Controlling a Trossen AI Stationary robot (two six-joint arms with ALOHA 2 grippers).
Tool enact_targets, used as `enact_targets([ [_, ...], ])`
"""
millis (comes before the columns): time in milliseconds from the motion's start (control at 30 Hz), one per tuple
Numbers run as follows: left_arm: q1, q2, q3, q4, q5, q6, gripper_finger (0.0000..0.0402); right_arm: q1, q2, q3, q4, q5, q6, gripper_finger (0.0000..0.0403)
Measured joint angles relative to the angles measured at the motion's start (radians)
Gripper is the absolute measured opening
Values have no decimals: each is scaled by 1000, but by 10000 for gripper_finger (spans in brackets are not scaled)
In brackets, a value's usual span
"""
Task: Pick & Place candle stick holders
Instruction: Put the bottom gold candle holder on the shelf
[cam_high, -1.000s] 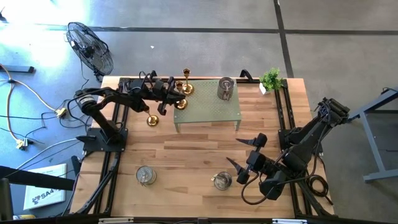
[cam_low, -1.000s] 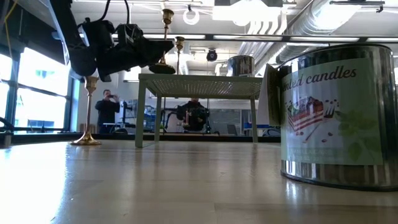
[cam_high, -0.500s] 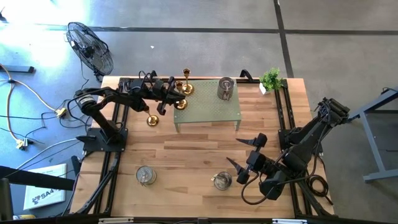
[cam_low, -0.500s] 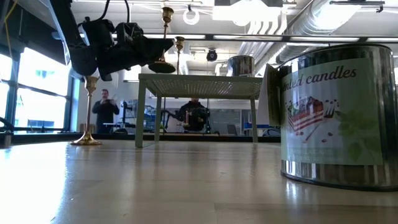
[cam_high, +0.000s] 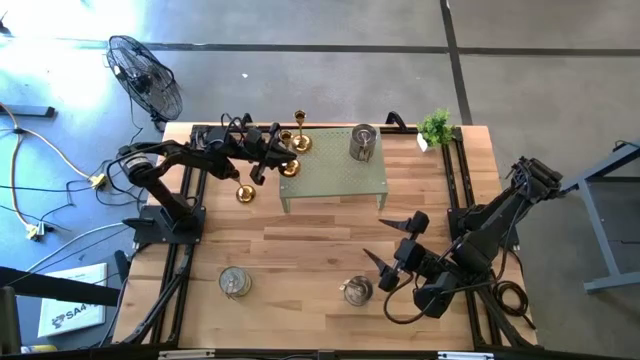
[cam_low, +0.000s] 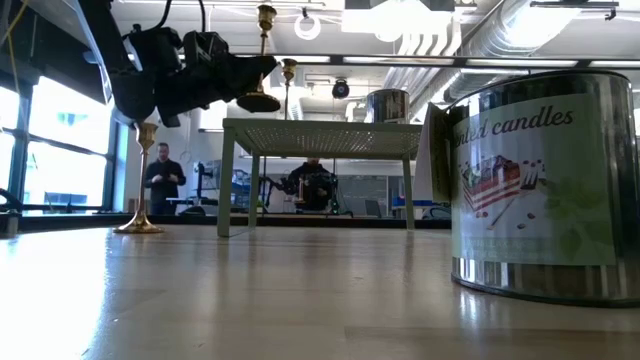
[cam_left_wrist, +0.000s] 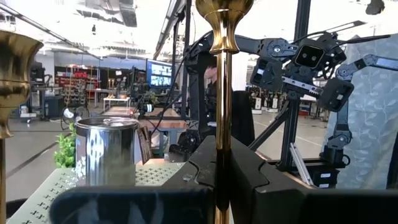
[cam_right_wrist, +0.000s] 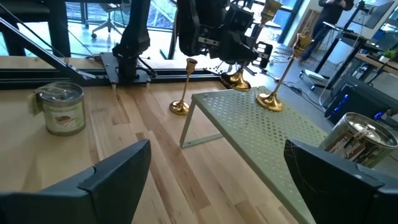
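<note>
Upright, stem vertical and cup uppermost: a gold brass holder (cam_left_wrist: 222, 93) clamped by its stem between the fingers of the left gripper (cam_high: 272, 155), base lifted clear at the left edge of the perforated green stand (cam_high: 335, 180). Reaching in high and level from the table's left side. Right gripper (cam_high: 392, 250) hanging spread wide beside a silvery tin holder (cam_high: 357, 290) near the front edge.

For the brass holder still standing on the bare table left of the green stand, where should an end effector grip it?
Grip the brass holder by its thin upright stem, coming level from the open table side. Its flat round base offers little to pinch, and the stem stands clear of the green stand.
</note>
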Motion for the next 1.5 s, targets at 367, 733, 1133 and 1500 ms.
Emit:
enact_targets([
  [367,111,-24,19,-18,159,-103,7,0,0,0,0,0,0,362],
  [733,111,-24,121,-210,323,-50,7,-5,0,0,-1,2,1,362],
  [1133,102,-23,121,-281,343,72,7,-5,0,0,-1,0,3,362],
  [1500,96,-6,121,-302,363,132,7,-5,0,0,-2,-1,3,362],
])
